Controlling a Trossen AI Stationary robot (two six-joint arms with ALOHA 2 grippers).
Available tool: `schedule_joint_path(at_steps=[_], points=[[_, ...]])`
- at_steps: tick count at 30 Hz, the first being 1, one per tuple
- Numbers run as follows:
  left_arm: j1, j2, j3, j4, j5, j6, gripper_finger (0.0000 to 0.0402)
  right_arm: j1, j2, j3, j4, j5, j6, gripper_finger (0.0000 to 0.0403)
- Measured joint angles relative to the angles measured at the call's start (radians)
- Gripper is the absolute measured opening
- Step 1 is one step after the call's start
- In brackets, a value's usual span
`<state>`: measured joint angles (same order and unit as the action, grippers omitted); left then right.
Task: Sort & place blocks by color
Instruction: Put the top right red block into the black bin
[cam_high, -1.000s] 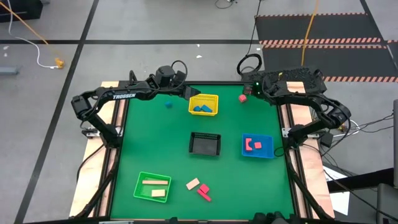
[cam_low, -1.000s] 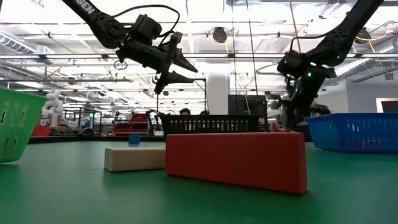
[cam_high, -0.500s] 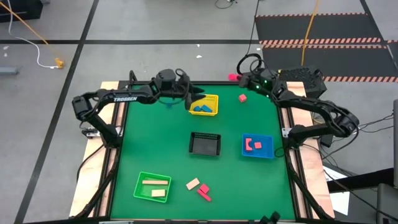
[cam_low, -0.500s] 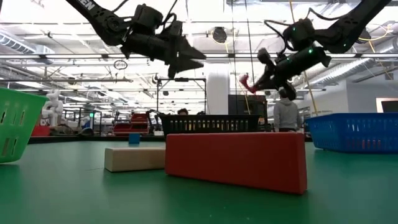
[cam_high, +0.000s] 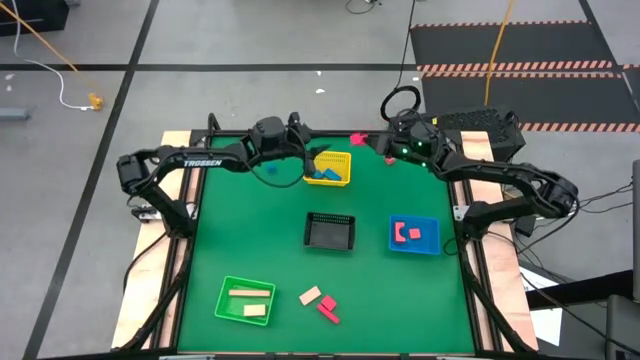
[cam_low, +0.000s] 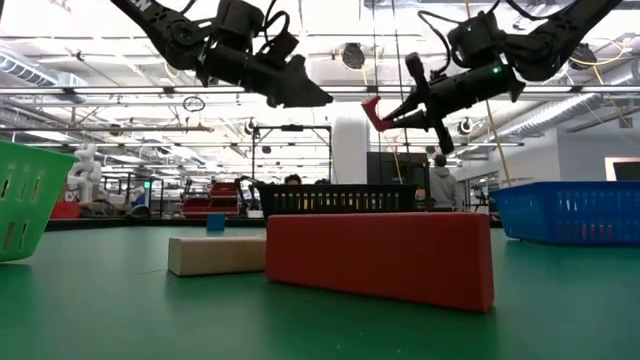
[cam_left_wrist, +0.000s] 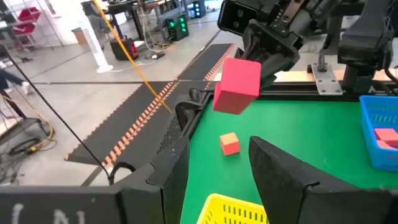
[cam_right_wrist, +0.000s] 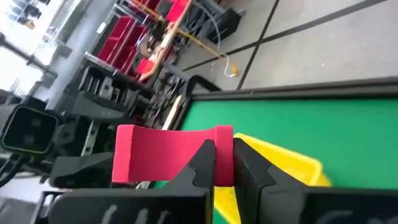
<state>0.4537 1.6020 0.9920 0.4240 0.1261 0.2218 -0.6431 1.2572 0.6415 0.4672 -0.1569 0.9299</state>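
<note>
My right gripper (cam_high: 371, 142) is in the air near the table's far edge, shut on a pink block (cam_high: 357, 139). The low view shows that block (cam_low: 372, 110) high above the table. My left gripper (cam_high: 308, 152) is open and hovers above the yellow basket's (cam_high: 341, 160) left rim, facing the pink block (cam_left_wrist: 237, 85) with nothing between its fingers. A small red cube (cam_left_wrist: 229, 143) lies flat on the mat below the pink block. A blue cube (cam_low: 215, 222) sits far back. A tan bar (cam_high: 310, 295) and red blocks (cam_high: 328, 309) lie near the near edge. My right gripper pinches the pink block between its two fingers at one end (cam_right_wrist: 221, 138). The fingers (cam_right_wrist: 205, 163) come from the table's right, slanting slightly down, and the rest of the block sticks out sideways past them. The block is lifted clear, high over the mat.
The yellow basket holds blue blocks (cam_high: 324, 175). A black basket (cam_high: 330, 243) stands mid-table. The blue basket (cam_high: 428, 245) holds red blocks, and the green basket (cam_high: 228, 295) holds tan bars. In the low view a red block (cam_low: 380, 258) and a tan bar (cam_low: 215, 254) fill the foreground.
My right gripper has lifted the pink block off the mat at the far right and carried it up and toward the table's left, nearer my left gripper. The red cube stayed on the mat. My left gripper has risen a little beside the yellow basket.
</note>
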Motion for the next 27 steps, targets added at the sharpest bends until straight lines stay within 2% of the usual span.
schedule_joint_path(at_steps=[5,9,14,22,27], points=[[-0.046,0.000,0.000,0.000,-0.081,-0.014,0.0200,0.050,0.000,0.000,0.033,0.007,0.045,0.0014],[-0.086,0.000,0.000,0.001,-0.154,0.007,0.0232,0.092,0.000,0.000,0.046,0.084,0.056,0.0014],[-0.133,0.000,0.000,0.036,-0.176,0.034,0.0263,0.150,0.000,0.000,0.045,0.105,0.105,0.0014],[-0.202,0.000,0.000,0.125,-0.174,0.042,0.0254,0.267,0.000,0.000,0.046,0.206,0.139,0.0014],[-0.238,0.000,0.000,0.122,-0.171,0.038,0.0252,0.307,0.000,0.000,0.059,0.215,0.162,0.0015]])
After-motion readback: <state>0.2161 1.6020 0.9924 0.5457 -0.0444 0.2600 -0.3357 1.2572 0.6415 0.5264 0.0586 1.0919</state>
